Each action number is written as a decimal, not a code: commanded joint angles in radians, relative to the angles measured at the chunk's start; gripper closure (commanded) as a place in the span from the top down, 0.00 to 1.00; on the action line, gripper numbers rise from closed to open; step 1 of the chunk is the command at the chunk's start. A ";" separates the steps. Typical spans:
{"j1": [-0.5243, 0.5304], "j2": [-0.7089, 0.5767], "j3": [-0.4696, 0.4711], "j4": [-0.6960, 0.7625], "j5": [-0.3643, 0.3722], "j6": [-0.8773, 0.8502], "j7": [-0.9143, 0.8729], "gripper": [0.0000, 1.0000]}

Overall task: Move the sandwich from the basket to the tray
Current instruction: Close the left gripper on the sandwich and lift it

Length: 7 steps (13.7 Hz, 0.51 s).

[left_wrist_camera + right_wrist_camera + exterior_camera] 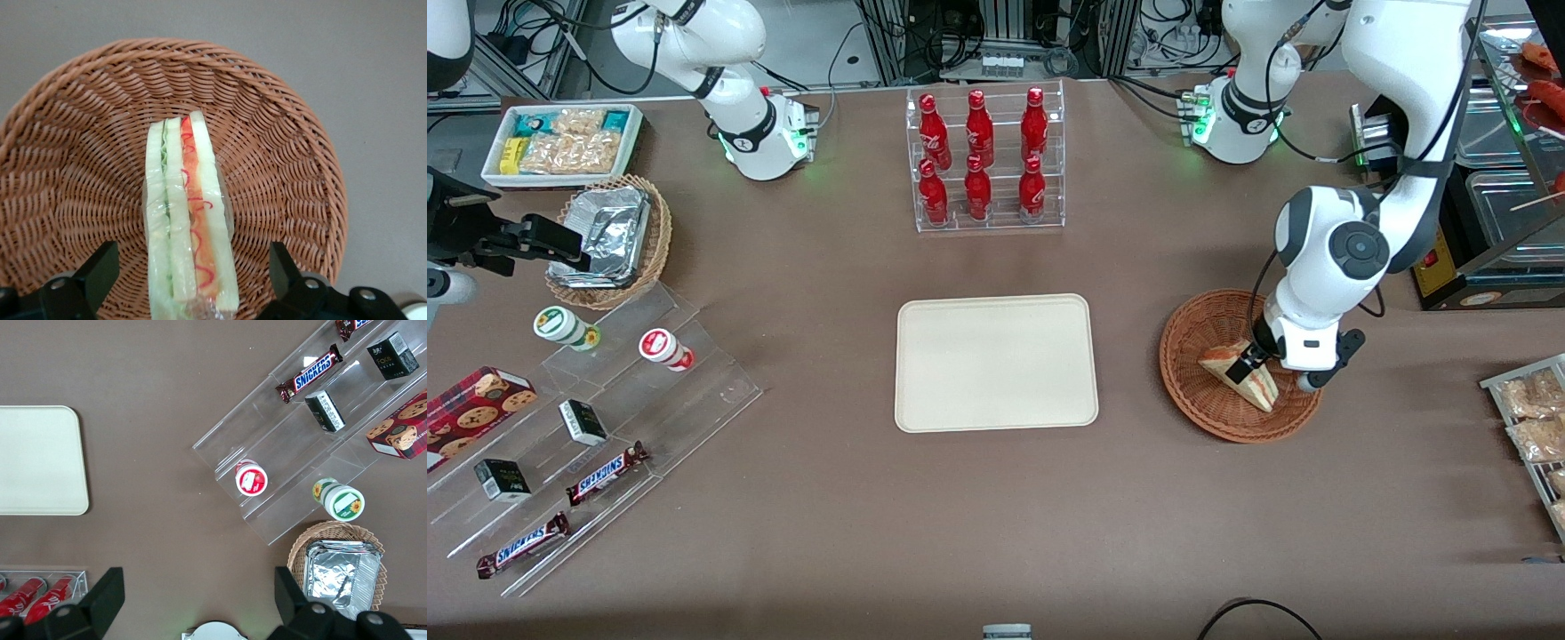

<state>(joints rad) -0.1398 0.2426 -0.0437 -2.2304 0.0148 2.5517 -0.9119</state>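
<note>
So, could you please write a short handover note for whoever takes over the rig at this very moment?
Gripper: the left arm's, above the basket, fingers open over the sandwich, not yet closed on it.
Sandwich: in the basket, standing on edge below the fingers.
Basket: on the table beside the tray, toward the working arm's end.
Tray: nothing on it.
Done: the gripper is lined up on the sandwich.
Left: lower the gripper, close on the sandwich, lift it out of the basket, carry it across and set it on the tray.
</note>
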 commanded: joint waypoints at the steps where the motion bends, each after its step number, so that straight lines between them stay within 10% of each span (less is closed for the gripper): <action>1: -0.018 0.015 0.007 -0.005 0.002 0.025 -0.036 0.49; 2: -0.018 0.015 0.008 -0.003 0.005 0.025 -0.051 0.14; 3: -0.018 0.015 0.008 -0.005 0.007 0.025 -0.050 0.00; 7: -0.020 -0.025 0.008 0.006 0.014 -0.029 -0.047 0.00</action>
<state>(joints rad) -0.1432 0.2573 -0.0437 -2.2284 0.0153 2.5549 -0.9317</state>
